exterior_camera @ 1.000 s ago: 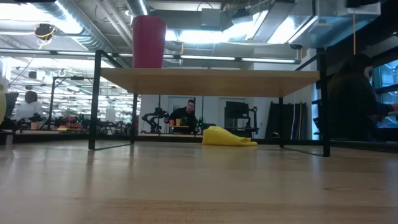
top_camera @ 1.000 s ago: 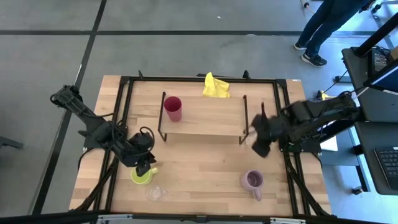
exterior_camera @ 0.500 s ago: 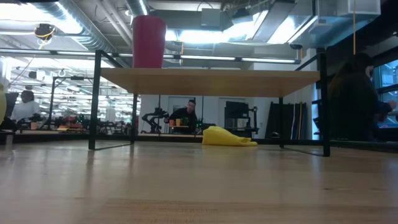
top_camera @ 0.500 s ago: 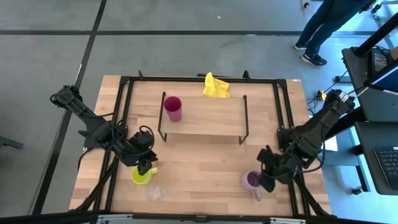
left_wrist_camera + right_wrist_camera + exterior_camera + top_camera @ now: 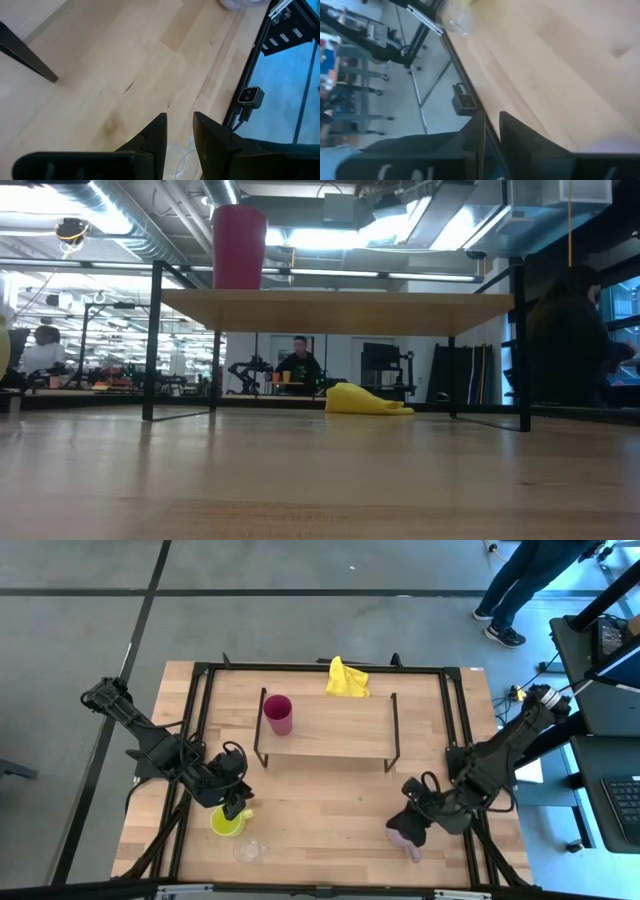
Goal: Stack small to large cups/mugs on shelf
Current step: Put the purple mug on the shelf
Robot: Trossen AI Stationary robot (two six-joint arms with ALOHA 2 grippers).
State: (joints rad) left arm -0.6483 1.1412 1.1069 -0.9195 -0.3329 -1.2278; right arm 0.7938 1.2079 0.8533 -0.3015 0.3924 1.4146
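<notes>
The left gripper (image 5: 235, 808) hovers well above the yellow-green mug (image 5: 227, 824), fingers a little apart — they don't pinch its rim. The glass (image 5: 249, 851) stands nearby. The red cup (image 5: 278, 714) is on the shelf (image 5: 330, 730). The right gripper (image 5: 413, 820) covers the lilac mug (image 5: 405, 837) — fingers nearly together, grip unclear.

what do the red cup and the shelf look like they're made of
Red cup: probably plastic, going by its opaque, even colour and dull sheen, though glazed ceramic can't be ruled out.
Shelf: the top is a light wooden board with faint grain and a matte finish; the end frames are thin black rods, likely painted metal.
</notes>
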